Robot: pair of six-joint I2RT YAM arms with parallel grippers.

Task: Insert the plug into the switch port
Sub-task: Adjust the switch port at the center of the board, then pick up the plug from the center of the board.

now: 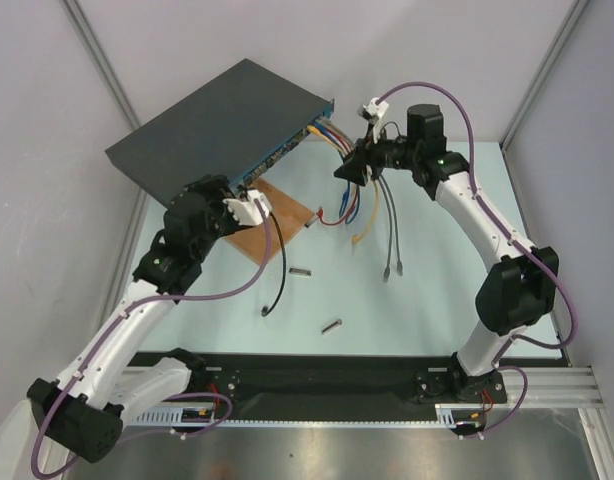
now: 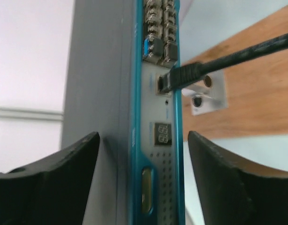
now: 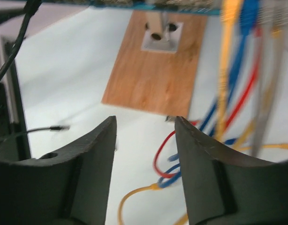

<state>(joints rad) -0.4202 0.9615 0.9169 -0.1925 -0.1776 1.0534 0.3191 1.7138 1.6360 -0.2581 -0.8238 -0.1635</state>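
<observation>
Where the top camera looks down, switch (image 1: 222,125): large flat dark grey metal box, tilted at the table's far left, with its long blue front face turned toward the middle.
Left arm (image 1: 152,300): its wrist is at that face's near end, over a brown wooden board (image 1: 287,228).
Right arm (image 1: 477,215): its wrist is among the coloured cables (image 1: 339,205) hanging from the face's far end.
Room: pale table (image 1: 427,300) shows between board and arm bases, with two small metal pins (image 1: 299,271) on it; grey walls stand close at left and back.
Left wrist, left gripper (image 2: 143,136): jaws are wide apart, one finger on each side of the switch's front edge, touching nothing.
Black plug (image 2: 181,77): on a black cable (image 2: 247,51), apparently seated in a port on the blue face, though blur hides how deep.
Writing: small digit display (image 2: 162,133) and nearby print are unreadable.
Right wrist, right gripper (image 3: 145,124): jaws are apart with nothing between them.
Edges: the board's near edge lies ahead, the cables hang to the right, and the switch's blue strip runs along the top.
</observation>
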